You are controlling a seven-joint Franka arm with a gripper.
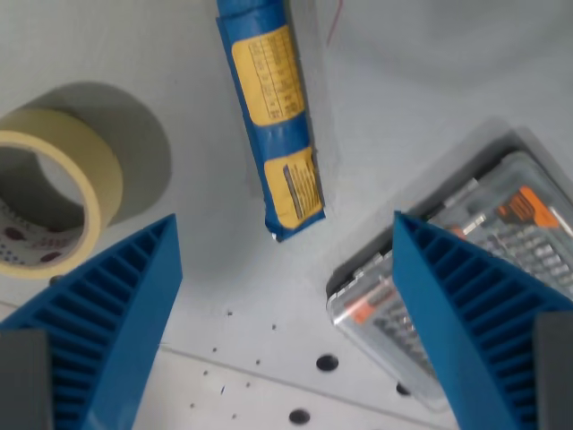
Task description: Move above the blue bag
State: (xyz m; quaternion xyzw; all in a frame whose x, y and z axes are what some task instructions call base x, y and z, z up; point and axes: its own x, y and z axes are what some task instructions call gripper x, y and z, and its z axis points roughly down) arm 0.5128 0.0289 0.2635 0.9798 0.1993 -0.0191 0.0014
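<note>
Blue bag (272, 116): one; one tape roll (54, 197), one clear bit case (474, 278) on the counter (403, 107). The tool (286, 296) hangs wide open, empty, touching nothing.

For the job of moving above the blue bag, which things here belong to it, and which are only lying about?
Belongs to the job:
- blue bag, with yellow labels
- gripper, jaws wide open, nothing between them

Only lying about:
- roll of tape, at the wrist view's left
- clear bit case, at the wrist view's right
</note>
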